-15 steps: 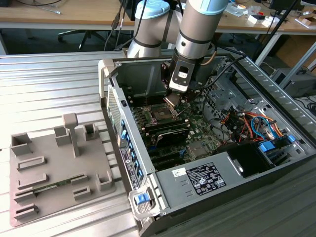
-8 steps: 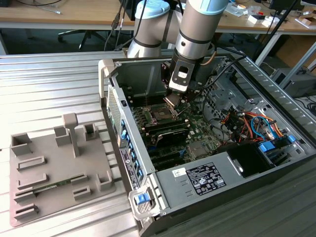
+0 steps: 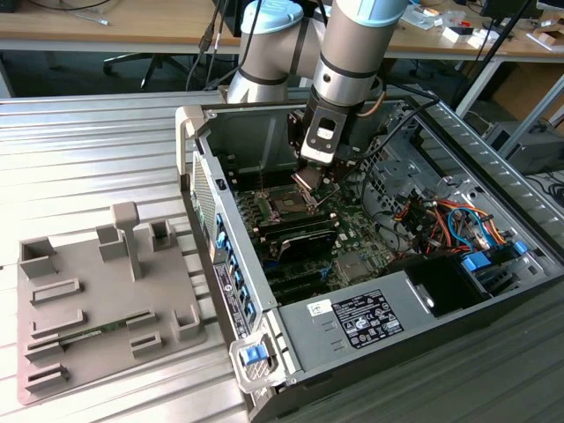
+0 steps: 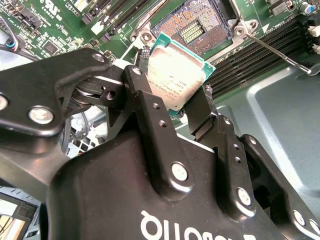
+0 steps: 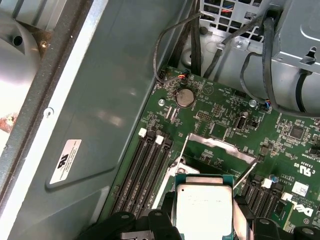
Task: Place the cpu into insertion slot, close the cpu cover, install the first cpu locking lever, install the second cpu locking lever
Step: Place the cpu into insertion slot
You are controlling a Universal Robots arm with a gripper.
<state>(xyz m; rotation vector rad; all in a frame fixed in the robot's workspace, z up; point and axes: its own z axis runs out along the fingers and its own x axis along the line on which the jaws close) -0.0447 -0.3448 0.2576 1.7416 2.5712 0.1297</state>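
Observation:
My gripper point(image 3: 308, 181) is inside the open computer case, just above the green motherboard point(image 3: 352, 238). It is shut on the cpu point(image 4: 175, 75), a small silver-tan square chip pinched by its edges between the two black fingers point(image 4: 145, 100). In the second wrist view the insertion slot point(image 4: 197, 27) lies bare a short way beyond the chip, its pin field showing. The cpu point(image 5: 205, 207) hangs tilted over the socket area. The cpu cover point(image 5: 222, 146) stands raised, a thin silver frame. A thin locking lever point(image 4: 275, 50) sticks out beside the socket.
The case's metal wall point(image 5: 100, 100) runs close beside the long memory slots point(image 5: 145, 170). Loose cables point(image 3: 449, 216) and a grey power supply point(image 3: 370, 317) fill the case towards the exterior view's right. A grey parts fixture point(image 3: 97, 300) lies outside on the table.

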